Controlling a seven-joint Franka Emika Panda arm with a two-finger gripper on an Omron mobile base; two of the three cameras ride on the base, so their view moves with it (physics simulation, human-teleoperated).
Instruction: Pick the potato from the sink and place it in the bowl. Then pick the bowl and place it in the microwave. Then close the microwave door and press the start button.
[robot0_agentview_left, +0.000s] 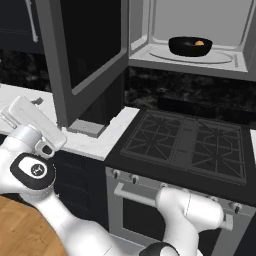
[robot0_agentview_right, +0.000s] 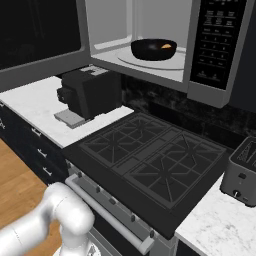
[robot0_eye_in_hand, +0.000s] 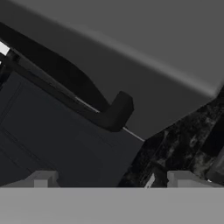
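Potato (robot0_agentview_left: 199, 43) sits in the black bowl (robot0_agentview_left: 189, 46), and the bowl rests on the glass plate inside the microwave (robot0_agentview_right: 150, 30). So we are at the door step now. The microwave door (robot0_agentview_left: 82, 55) hangs wide open. Our gripper (robot0_eye_in_hand: 112, 181) has its fingers spread, holding nothing. Next we must push the door shut, then press start.

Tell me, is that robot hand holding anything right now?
No, nothing. The gripper is open and empty, near the microwave door. The bowl with the potato sits inside the microwave.
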